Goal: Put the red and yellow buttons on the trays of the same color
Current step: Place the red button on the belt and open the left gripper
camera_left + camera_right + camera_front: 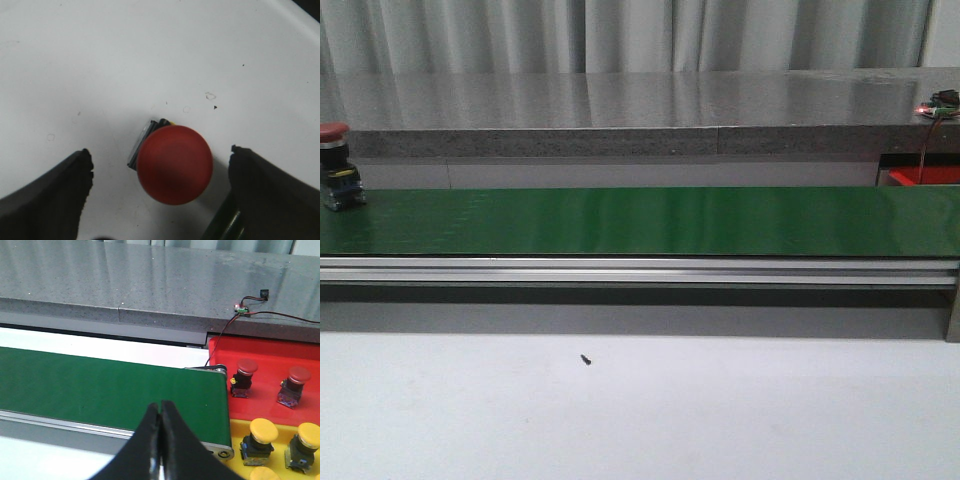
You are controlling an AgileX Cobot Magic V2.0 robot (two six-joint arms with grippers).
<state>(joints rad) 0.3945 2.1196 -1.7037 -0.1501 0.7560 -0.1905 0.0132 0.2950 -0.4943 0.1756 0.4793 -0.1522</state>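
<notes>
Since the left hand (160,195) hangs wide open over a red button (175,164) on the white surface (100,60), gripping nothing, an off-centre close could tip it. Right hand (161,440) is pinched shut, empty, near the red tray (270,352).

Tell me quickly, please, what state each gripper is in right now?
Left gripper: open, jaws spread either side of a red button, not gripping it.
Right gripper: closed, jaws together, holding nothing.

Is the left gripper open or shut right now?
Open. In the left wrist view the two fingers stand far apart, with a red button on the white surface between them, touching neither.
</notes>
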